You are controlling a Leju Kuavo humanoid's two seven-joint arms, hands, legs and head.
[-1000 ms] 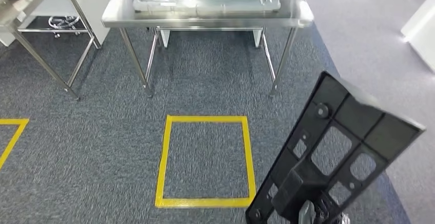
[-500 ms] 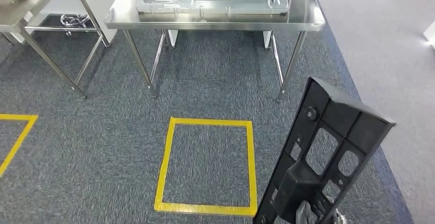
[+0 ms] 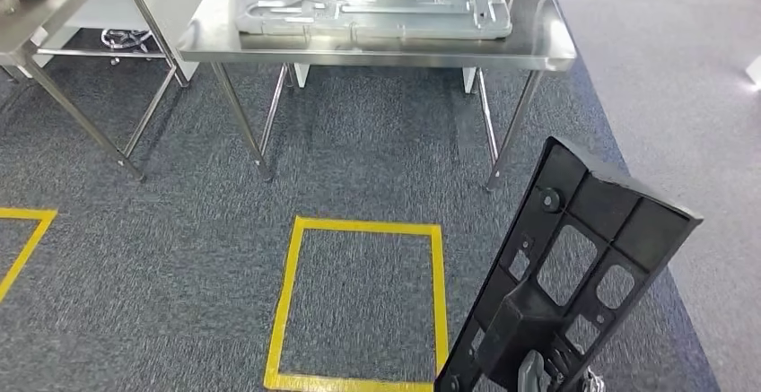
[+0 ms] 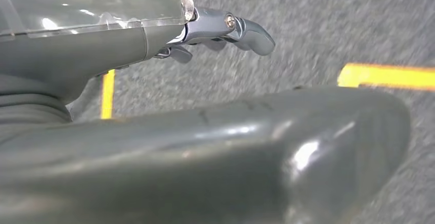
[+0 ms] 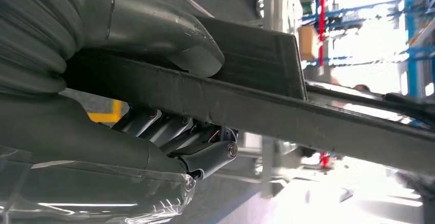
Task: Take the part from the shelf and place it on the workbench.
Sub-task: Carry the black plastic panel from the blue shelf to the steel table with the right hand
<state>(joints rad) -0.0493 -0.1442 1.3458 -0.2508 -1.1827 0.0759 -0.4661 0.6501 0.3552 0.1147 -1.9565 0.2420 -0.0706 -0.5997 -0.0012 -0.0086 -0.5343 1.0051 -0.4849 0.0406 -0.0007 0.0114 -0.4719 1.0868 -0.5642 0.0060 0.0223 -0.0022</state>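
Right hand (image 5: 169,126) clamps the low end of the black plastic frame part (image 3: 574,257), thumb over, fingers under, held upright short of the steel workbench (image 3: 538,47); looks rigid, light, top-heavy, best gripped by ribs; left hand (image 4: 225,29) hangs loose, holding nothing.

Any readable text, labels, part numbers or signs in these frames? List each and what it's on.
None readable.
Black plastic part in the right hand: no label or number visible.
Grey moulded panel on the steel workbench: no print visible.
Yellow floor tape square: plain outline, no lettering.
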